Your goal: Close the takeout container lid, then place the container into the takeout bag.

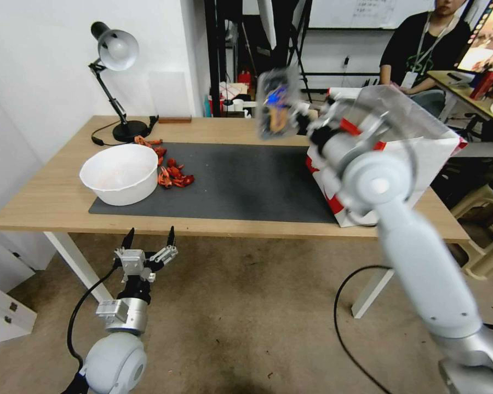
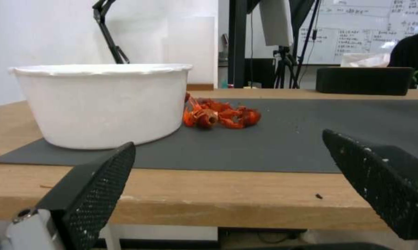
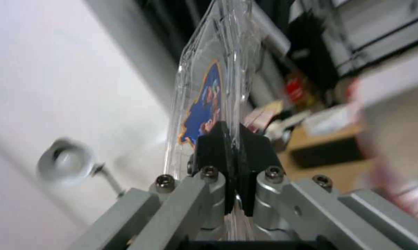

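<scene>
My right gripper (image 1: 300, 117) holds the container (image 1: 277, 104) in the air above the back of the table, just left of the takeout bag (image 1: 422, 158). The clear clamshell stands on edge, and a blue and orange sticker shows on it. In the right wrist view the black pads (image 3: 213, 146) are shut on the rim of the container (image 3: 213, 80), and the takeout container lid (image 3: 197, 90) lies flat against the tray. The red-and-white bag stands open at the table's right end, partly behind my right arm. My left gripper (image 1: 149, 236) is held open in front of the table's front edge, fingers (image 2: 102, 180) wide apart.
A white bowl (image 1: 119, 174) sits on the left end of the dark mat (image 1: 241, 180), with red crayfish pieces (image 1: 172, 174) beside it. A desk lamp (image 1: 115, 54) stands at the back left, a dark box (image 2: 364, 80) at the back. A person sits behind the bag.
</scene>
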Robot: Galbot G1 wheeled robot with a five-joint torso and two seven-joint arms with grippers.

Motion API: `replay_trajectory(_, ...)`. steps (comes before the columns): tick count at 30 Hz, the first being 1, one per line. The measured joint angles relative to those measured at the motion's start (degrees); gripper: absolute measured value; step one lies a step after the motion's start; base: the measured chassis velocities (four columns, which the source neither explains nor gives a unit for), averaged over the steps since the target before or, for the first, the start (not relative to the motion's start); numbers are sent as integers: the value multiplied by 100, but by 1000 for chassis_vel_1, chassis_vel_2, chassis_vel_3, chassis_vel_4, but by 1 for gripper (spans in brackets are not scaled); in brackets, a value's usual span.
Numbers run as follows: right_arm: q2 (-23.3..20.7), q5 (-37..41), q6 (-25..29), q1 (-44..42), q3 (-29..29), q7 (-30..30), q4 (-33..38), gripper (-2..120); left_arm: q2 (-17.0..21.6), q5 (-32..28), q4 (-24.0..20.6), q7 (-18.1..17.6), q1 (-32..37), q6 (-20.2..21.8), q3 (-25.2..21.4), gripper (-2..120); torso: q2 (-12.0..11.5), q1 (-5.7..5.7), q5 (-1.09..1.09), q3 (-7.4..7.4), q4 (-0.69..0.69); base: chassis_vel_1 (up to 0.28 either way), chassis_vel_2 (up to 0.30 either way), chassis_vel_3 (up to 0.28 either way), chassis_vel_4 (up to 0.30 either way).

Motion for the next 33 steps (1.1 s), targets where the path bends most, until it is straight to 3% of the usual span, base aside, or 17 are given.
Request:
replay_trajectory(9, -497, -84, -334, -215, 1023, 264, -83, 0, 19, -5, -12, -9, -91, 43, 68, 100, 1, 0, 2, 0, -1, 0, 0, 0, 0)
replay_trajectory(15, -651, -97, -512, -478, 1303, 280, -219, 0, 21, -6, -26, -12, -126, 79, 110, 100, 0, 0, 2, 0, -1, 0, 0, 0, 0)
replay_trajectory(19, -712, -108, -666, -693, 1390, 273, -299, 7, 11, -7, -28, -14, -172, 97, 153, 100, 0, 0, 1, 0, 0, 0, 0, 0, 0)
replay_trajectory(22, -694, -184, -780, -849, 1432, 260, -351, 24, 6, -7, -26, -17, -225, 114, 180, 100, 0, 0, 1, 0, 0, 0, 0, 0, 0)
replay_trajectory(29, -693, -266, -868, -893, 1486, 233, -326, 46, 14, -12, -35, -23, -219, 125, 173, 100, 0, 0, 0, 0, 0, 0, 0, 0, 0)
replay_trajectory(33, -713, -173, -261, -892, 1516, -337, -232, 61, 21, -13, -49, -24, -191, 125, 157, 100, 0, -1, -1, 0, 0, 0, 0, 0, 0)
